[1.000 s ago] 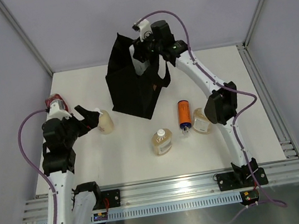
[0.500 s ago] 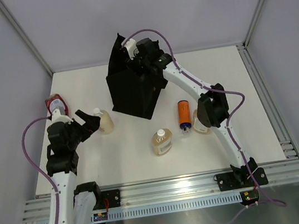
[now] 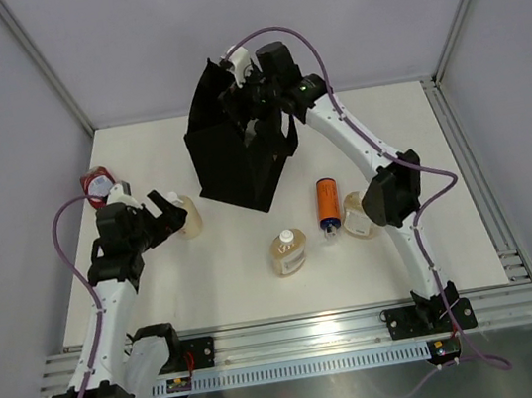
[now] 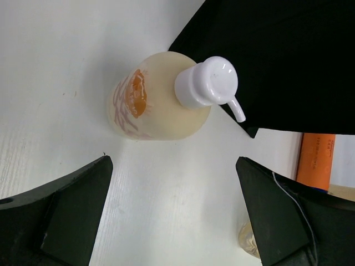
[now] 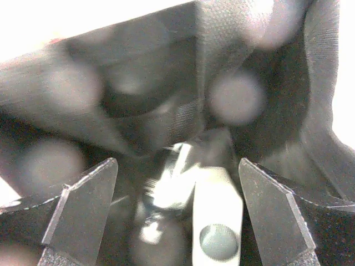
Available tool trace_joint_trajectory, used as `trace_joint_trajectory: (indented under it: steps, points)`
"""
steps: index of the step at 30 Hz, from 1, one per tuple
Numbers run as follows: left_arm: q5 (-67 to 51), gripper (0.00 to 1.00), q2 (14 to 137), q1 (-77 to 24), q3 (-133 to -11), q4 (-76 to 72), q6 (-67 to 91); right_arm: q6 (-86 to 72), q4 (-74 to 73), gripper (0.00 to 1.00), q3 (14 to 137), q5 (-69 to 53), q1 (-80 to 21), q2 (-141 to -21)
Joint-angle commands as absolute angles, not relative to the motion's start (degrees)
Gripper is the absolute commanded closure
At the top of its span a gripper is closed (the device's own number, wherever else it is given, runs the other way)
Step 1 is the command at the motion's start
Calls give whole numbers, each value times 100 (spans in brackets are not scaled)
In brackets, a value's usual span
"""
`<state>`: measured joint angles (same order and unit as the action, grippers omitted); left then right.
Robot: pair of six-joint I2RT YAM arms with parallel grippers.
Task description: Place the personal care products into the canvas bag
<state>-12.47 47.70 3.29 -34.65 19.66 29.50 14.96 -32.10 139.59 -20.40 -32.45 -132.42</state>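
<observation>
The canvas bag (image 3: pixel 238 158), black, stands at the back of the table. My right gripper (image 3: pixel 247 100) hangs open over its mouth. Looking down into the bag (image 5: pixel 166 83), a white tube (image 5: pixel 217 219) and a shiny silver bottle (image 5: pixel 165 191) lie below the open right gripper (image 5: pixel 177 216). My left gripper (image 3: pixel 171 219) is open just short of a squat amber bottle (image 3: pixel 187 216). That bottle (image 4: pixel 158 97) stands upright ahead of the open left gripper (image 4: pixel 175 213), touching neither finger. A second amber bottle (image 3: pixel 289 253), an orange cylinder bottle (image 3: pixel 328 205) and a third amber bottle (image 3: pixel 357 215) rest mid-table. A round red container (image 3: pixel 94 183) sits far left.
The right arm's elbow (image 3: pixel 388 191) hangs over the third amber bottle. The bag's corner (image 4: pixel 244 119) lies close behind the bottle in front of my left gripper. A metal rail (image 3: pixel 306 333) runs along the near edge, and grey walls close in the table.
My right gripper has opened over the bag and let go of the white tube, which now lies inside. My left gripper has edged closer to the amber bottle.
</observation>
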Motion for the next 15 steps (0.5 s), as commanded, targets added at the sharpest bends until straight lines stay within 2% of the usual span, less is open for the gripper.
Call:
trace_joint_trajectory:
  steps: [1, 7, 15]
  points:
    - [-880, 1, 5105, 44, -3990, 1696, 2506, 1389, -3454, 1, 14265, -3145, -2936, -12446]
    - [-97, 1, 5746, -421, -4280, 1609, 2092, 1406, -3779, 0, 14116, -4393, -2461, -11761]
    - [501, 2, 6644, -598, -4526, 1029, 1784, 1406, -3911, 1, 12816, -5782, -1899, -10601]
